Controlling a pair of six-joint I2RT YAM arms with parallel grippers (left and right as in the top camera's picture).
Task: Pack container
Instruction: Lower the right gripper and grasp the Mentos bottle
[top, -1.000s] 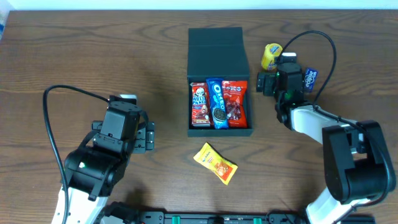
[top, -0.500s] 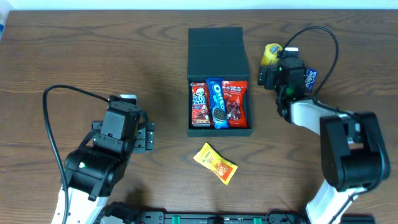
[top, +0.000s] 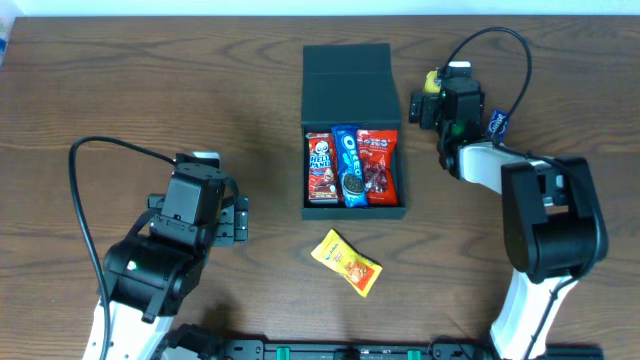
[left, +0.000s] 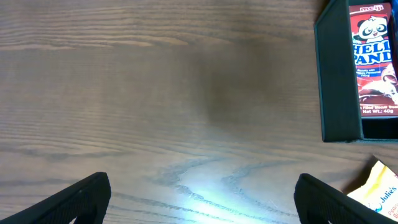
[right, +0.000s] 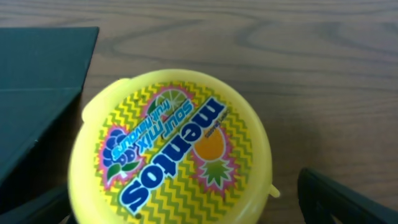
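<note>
Upward my right pincer (top: 440, 97) has slid, now over the yellow Mentos tub (right: 171, 149), upper right.
Jaws wide, straddling it, gripping nothing.

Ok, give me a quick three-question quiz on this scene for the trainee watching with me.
1. Multiple choice: how many snack packets lie side by side in the container? A) two B) three C) four
2. True or false: the yellow packet lies inside the container.
3. Fill in: the brand printed on the yellow tub under the open right gripper is ____.

Key
1. B
2. False: it lies on the table, on the near side of the container.
3. Mentos
</note>
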